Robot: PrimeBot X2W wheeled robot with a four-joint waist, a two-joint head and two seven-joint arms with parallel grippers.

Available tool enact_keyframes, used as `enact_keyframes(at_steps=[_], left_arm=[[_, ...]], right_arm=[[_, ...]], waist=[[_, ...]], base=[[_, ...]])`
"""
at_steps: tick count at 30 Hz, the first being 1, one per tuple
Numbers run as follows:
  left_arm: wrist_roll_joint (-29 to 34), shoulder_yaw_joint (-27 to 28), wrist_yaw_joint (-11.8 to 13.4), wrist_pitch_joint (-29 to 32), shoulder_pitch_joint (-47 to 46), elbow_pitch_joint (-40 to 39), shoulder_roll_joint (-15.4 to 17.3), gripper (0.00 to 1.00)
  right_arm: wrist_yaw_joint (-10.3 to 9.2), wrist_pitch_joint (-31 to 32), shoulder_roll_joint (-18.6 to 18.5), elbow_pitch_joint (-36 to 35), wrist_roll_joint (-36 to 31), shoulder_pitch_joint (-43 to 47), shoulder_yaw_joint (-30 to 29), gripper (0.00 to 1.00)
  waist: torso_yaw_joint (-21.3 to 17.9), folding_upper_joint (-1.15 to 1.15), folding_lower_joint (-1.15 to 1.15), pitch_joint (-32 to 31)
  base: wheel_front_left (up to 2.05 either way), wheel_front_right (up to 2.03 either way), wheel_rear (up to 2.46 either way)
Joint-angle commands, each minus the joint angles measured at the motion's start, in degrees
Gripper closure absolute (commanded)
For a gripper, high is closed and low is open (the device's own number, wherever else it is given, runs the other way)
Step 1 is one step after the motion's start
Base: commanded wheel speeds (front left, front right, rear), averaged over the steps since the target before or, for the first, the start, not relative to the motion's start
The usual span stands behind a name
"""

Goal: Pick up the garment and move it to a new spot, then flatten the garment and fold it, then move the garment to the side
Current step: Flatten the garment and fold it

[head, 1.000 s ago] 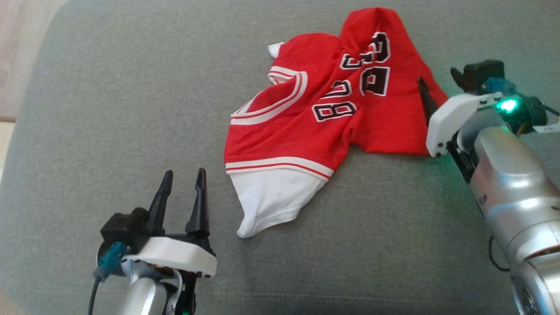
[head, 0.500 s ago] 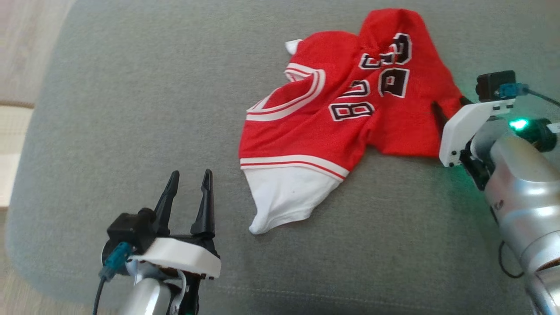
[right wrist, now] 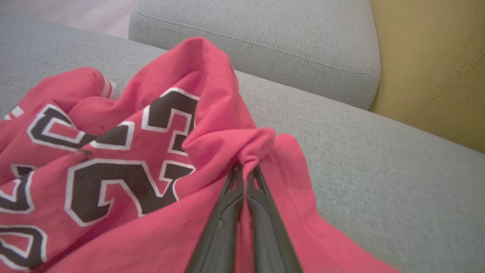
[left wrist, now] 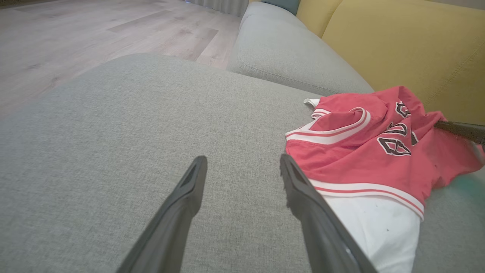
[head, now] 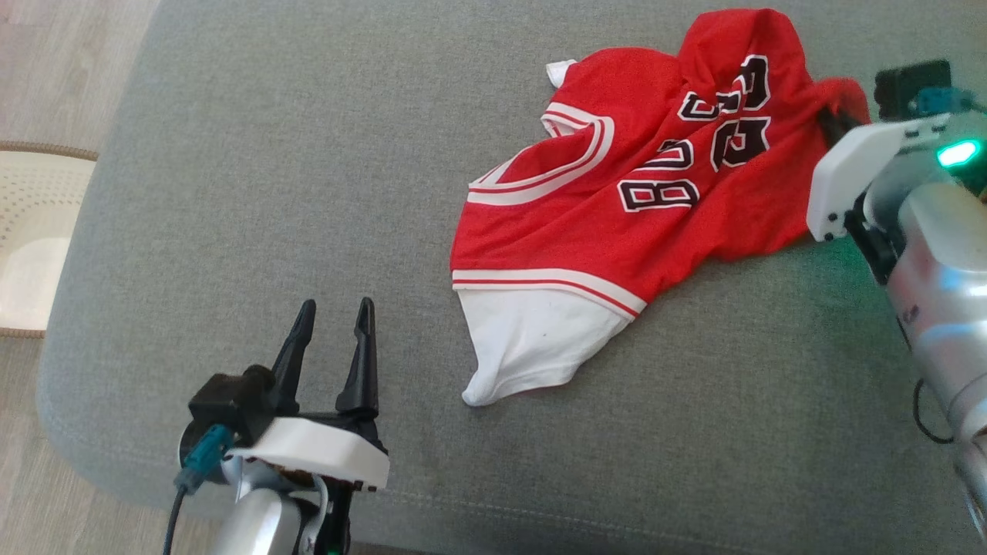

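The garment (head: 617, 208) is a red jersey with black-and-white lettering and a white lower part, lying crumpled on the grey sofa seat (head: 270, 193). My right gripper (head: 831, 122) is shut on a bunched red fold at the garment's right edge; in the right wrist view its two fingers press together at the pinched cloth (right wrist: 244, 167) of the garment (right wrist: 113, 151). My left gripper (head: 333, 312) stands open above bare cushion, left of the white part. In the left wrist view its fingers (left wrist: 303, 189) spread apart, with the garment (left wrist: 360, 151) just to their right.
A second grey cushion (left wrist: 288, 57) and a yellow backrest (left wrist: 398, 45) lie beyond the garment. Wooden floor (head: 54, 69) and a pale basket are past the seat's left edge.
My right gripper has shut on the garment's right edge. The head camera has shifted. The left gripper stays open.
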Motion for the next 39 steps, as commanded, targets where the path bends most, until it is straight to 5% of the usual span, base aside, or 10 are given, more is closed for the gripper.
enact_keyframes(at_steps=[1, 3, 4, 7, 24, 32, 39], left_arm=[[-0.04, 1.76, -0.03, -0.63, -1.8, -1.44, 0.36, 0.0], [-0.02, 1.71, -0.05, -0.63, -1.86, -1.37, 0.33, 0.0], [0.0, 1.65, -0.06, -0.64, -1.93, -1.28, 0.3, 0.0], [0.01, 1.61, -0.12, -0.65, -2.11, -1.05, 0.27, 0.0], [0.18, 3.75, -0.08, -0.71, -0.95, -1.33, 0.34, 0.0], [0.78, 6.04, -0.27, -0.71, 1.4, -1.24, -0.06, 0.0], [1.77, 7.93, -1.13, -0.72, 6.01, -1.24, -0.7, 0.0]], right_arm=[[0.37, -1.21, 0.99, -0.74, -1.49, -1.41, 0.14, 1.0], [0.37, -1.32, 1.33, -0.58, -1.94, -1.52, -0.2, 1.0], [0.37, -1.43, 1.66, -0.44, -2.36, -1.52, -0.58, 0.91], [0.37, -1.46, 2.45, -0.16, -3.24, -1.02, -1.69, 0.0], [0.37, -13.72, 6.43, -5.87, -0.88, 4.52, -5.52, 0.0], [0.37, -14.07, 6.56, -27.17, -2.14, 17.97, -12.26, 0.0], [0.37, -14.08, 10.46, -43.74, -7.09, 34.22, -19.23, 0.0]], waist=[[-0.16, 0.0, 0.0, 0.12], [-0.24, 0.0, 0.0, 0.14], [-0.31, 0.0, 0.0, 0.14], [-0.65, 0.0, 0.0, 0.11], [-8.09, 0.0, 0.0, -4.45], [-10.98, 0.0, 0.0, -7.79], [-11.85, 0.0, 0.0, -10.78]], base=[[0.0, 0.0, 0.0], [0.0, 0.0, 0.0], [0.0, 0.0, 0.0], [0.0, 0.0, 0.0], [0.0, 0.0, 0.0], [0.0, 0.0, 0.0], [0.0, 0.0, 0.0]])
